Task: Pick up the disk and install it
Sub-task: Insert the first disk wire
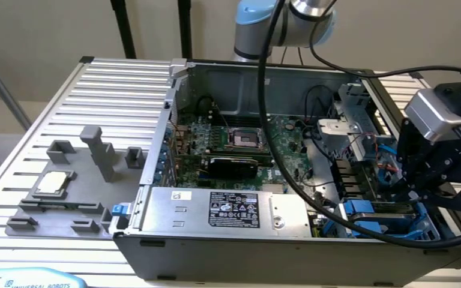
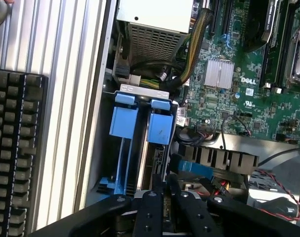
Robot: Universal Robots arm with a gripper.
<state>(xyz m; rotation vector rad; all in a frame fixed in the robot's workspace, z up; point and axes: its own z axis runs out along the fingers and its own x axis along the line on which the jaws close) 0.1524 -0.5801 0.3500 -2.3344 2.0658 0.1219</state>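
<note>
Gripping disk point(image 2: 158, 148) edge-on in drive bay — gripper point(image 2: 162, 195) closed.

So the claw point(image 2: 164, 190) is hanging right over the drive bay of the open computer case point(image 2: 108, 59), black fingers point(image 2: 150, 207) pulled in close together, nipping the top edge of the disk point(image 2: 157, 148), which stands on edge in its slot. Its blue carrier point(image 2: 160, 126) sits just beside a second blue carrier point(image 2: 124, 121) in the neighbouring slot. Past the bay there's the grey power supply point(image 2: 154, 24) with a fat bundle of cables point(image 2: 192, 54) curling out of it. The green motherboard point(image 2: 248, 98) has a silver heatsink point(image 2: 220, 74). A black keyboard point(image 2: 14, 148) lies on the ribbed metal tabletop point(image 2: 65, 98) outside the case.
</note>
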